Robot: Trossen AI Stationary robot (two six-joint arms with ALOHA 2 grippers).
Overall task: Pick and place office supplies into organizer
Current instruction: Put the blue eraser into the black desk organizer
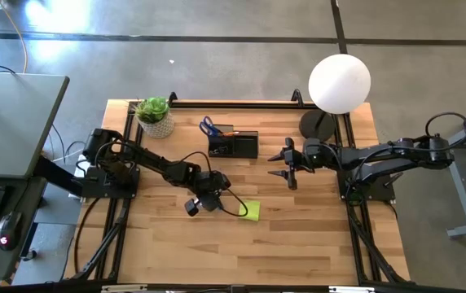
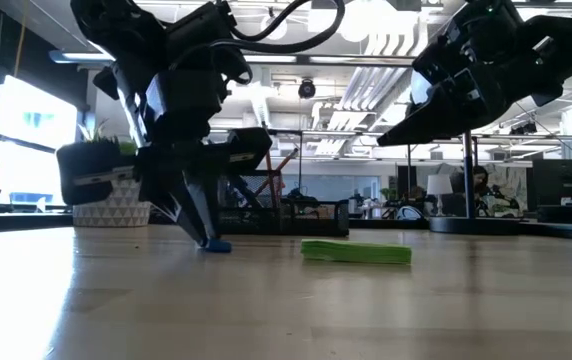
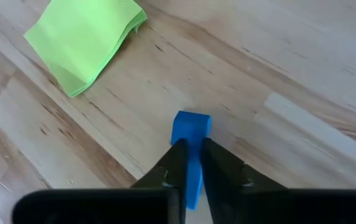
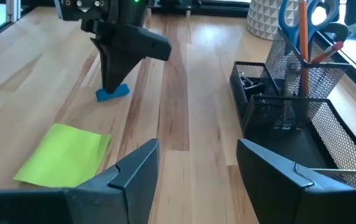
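The green sticky note pad [image 2: 356,252] lies flat near the table's middle. Just left, the left gripper [image 3: 190,158] pinches the small blue piece [image 3: 190,134] along its length. The right gripper [image 4: 196,168] hovers half open near the organizer [image 4: 290,106].

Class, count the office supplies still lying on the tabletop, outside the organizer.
2: the blue piece, on the wood between the left gripper's fingers, and the green sticky note pad flat beside it. Small clips elsewhere might escape notice.

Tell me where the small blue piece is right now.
The small blue piece lies on the table left of centre, pinched between the left gripper fingers, with the sticky note pad just beside it.
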